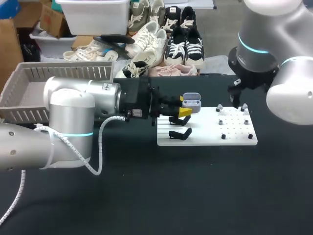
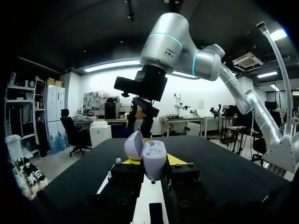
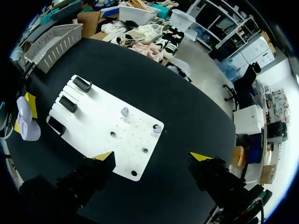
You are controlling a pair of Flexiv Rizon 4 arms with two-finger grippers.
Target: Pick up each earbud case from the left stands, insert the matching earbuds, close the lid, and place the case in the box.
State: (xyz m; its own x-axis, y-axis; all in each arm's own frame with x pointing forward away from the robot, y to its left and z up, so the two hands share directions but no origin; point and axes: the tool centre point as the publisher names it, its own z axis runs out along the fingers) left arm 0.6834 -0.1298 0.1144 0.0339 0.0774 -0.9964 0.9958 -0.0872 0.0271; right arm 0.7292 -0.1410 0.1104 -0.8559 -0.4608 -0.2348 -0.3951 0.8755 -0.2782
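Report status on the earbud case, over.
Left gripper shut on earbud case, lid open. Right gripper open over white board. Earbuds on board. No obstruction seen.

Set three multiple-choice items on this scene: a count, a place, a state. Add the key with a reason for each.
1. How many black stands are on the white board? A one B three C five
2. Where is the earbud case? A on a stand B between the fingers of the left gripper C flat on the board
3. The case's lid is: A open B shut C removed
Key: 1 B, the right wrist view shows three; 2 B, yellow tips touch it from both sides; 3 A, the lid stands swung back.
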